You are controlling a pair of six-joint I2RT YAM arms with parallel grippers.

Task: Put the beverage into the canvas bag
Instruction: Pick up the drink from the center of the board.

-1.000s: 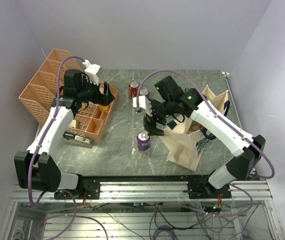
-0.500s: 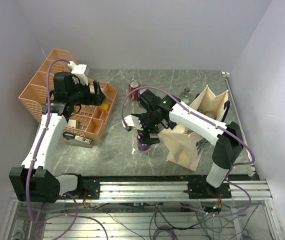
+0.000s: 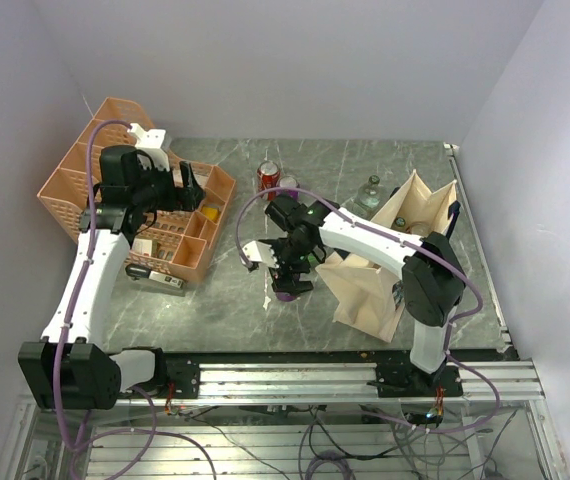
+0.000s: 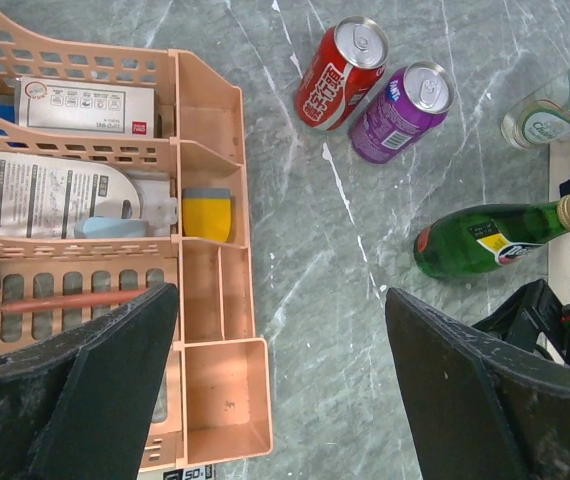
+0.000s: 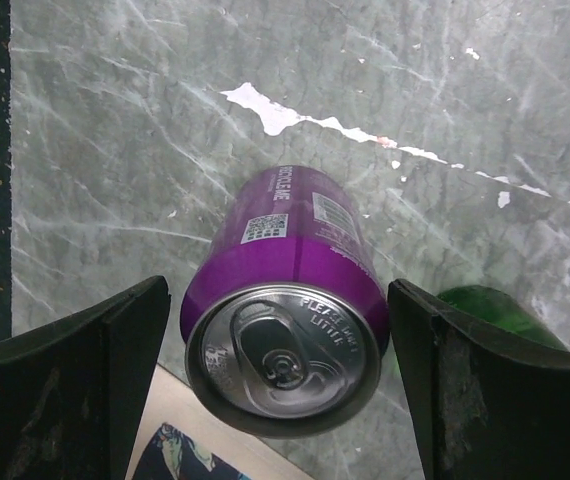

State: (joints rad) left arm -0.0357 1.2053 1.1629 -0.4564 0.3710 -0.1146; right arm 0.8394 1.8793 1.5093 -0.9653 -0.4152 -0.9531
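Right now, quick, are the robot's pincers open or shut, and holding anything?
Left pincer: open, holding nothing.
Right pincer: open, straddling the purple can.

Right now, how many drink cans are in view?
3. A red can and a purple can stand side by side at the table's far side; a second purple can stands inside the open right gripper. The bag may hide more.
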